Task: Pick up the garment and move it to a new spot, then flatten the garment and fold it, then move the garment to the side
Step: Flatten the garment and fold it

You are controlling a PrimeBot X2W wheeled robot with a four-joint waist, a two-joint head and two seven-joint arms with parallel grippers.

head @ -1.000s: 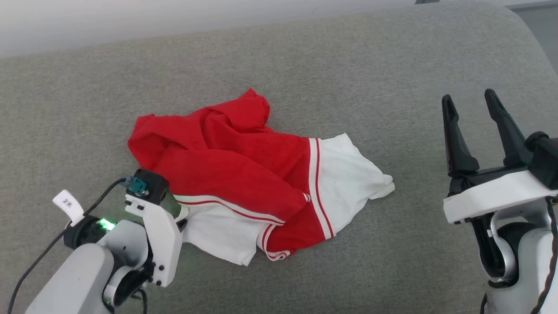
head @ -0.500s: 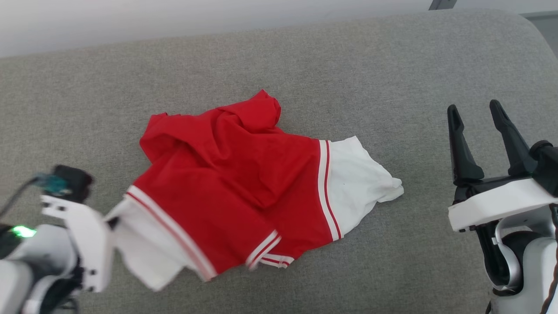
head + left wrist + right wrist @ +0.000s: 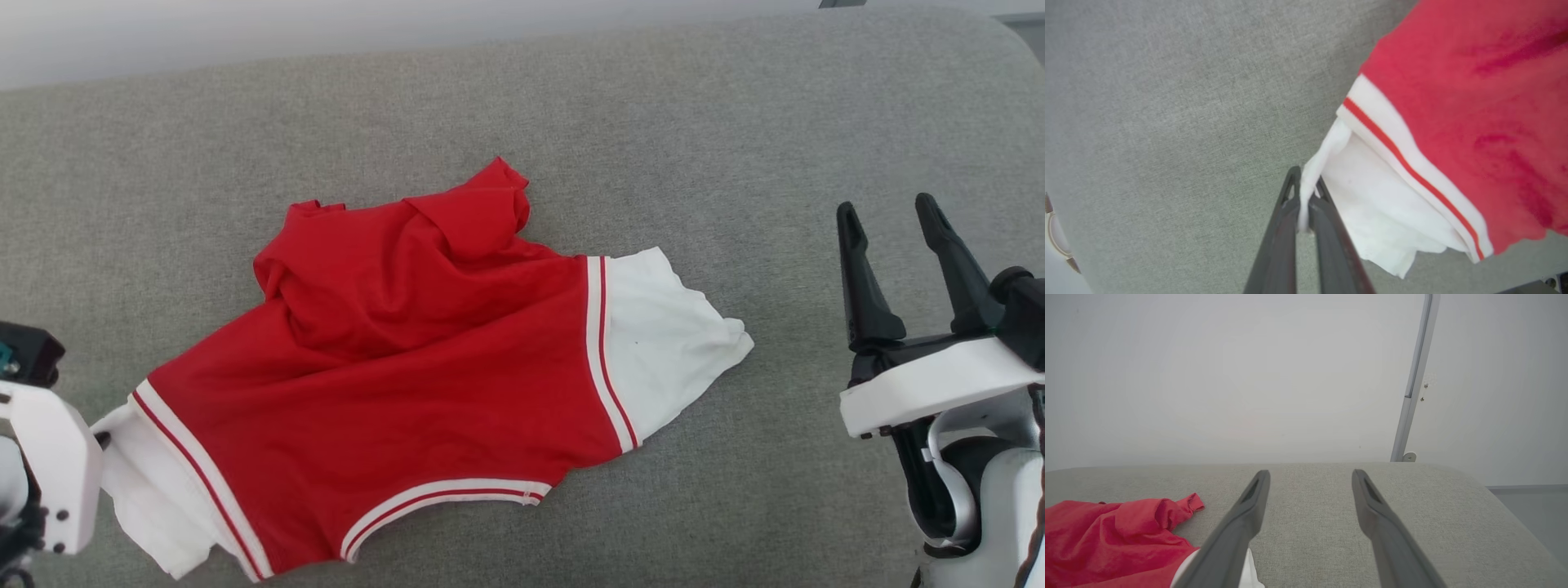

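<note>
1. One cuff has moved. Over the last second my left gripper (image 3: pixel 1304 185), fingers pinched shut on a fold of the near white cuff (image 3: pixel 1372 204), has drawn it out toward my left. The garment (image 3: pixel 408 367) has opened from a crumpled heap into a broad red sheet.
2. I judge flattening is under way but not finished, because the far red part (image 3: pixel 473 212) is still bunched and folded over.
3. My right gripper (image 3: pixel 887 214) stands wide open with nothing in it, well apart from the other white cuff (image 3: pixel 669 343).
4. The garment lies mid-way along the grey cushion (image 3: pixel 775 122). There is bare fabric behind it and to my right, up to the cushion's rounded end.
5. To my left and toward me, I cannot tell where the cushion's edge lies.
</note>
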